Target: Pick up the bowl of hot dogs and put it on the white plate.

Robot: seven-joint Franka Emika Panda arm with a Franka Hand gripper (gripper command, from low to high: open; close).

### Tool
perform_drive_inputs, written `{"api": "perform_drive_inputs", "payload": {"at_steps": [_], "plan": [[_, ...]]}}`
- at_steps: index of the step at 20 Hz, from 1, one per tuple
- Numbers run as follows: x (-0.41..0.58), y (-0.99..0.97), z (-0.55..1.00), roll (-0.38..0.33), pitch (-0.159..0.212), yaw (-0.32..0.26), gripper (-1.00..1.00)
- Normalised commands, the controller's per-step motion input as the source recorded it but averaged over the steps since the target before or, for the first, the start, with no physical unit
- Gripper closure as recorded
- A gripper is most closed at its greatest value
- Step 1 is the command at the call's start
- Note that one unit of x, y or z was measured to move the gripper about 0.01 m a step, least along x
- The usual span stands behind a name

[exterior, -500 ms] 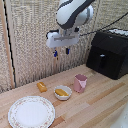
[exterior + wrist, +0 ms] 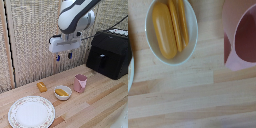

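The hot dog bowl (image 2: 62,93) is a small white bowl on the wooden table, with yellow-orange hot dogs (image 2: 61,92) lying in it. The wrist view shows the bowl (image 2: 150,39) and the hot dogs (image 2: 170,27) from above. The white plate (image 2: 31,112) with a speckled reddish rim lies at the exterior view's left front, apart from the bowl. My gripper (image 2: 64,56) hangs high above the bowl, its blue-tipped fingers apart and empty. The fingers do not show in the wrist view.
A pink cup (image 2: 80,83) stands just to the exterior view's right of the bowl; it also shows in the wrist view (image 2: 241,37). An orange-brown block (image 2: 42,87) lies left of the bowl. A black appliance (image 2: 109,53) stands at the back right.
The arm and gripper have come down a little towards the bowl. No object on the table has moved.
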Motion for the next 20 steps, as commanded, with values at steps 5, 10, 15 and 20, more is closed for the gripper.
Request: {"api": "perform_drive_inputs", "payload": {"at_steps": [5,10,15,20], "plan": [[-0.131,-0.1,-0.33,0.005,0.032,0.07,-1.0],[0.007,0.0,-0.4,-0.004,0.061,0.163,-1.0],[0.003,-0.03,-0.44,-0.001,0.049,0.2,-1.0],[-0.03,-0.03,-0.42,0.0,0.018,0.16,-1.0]]}}
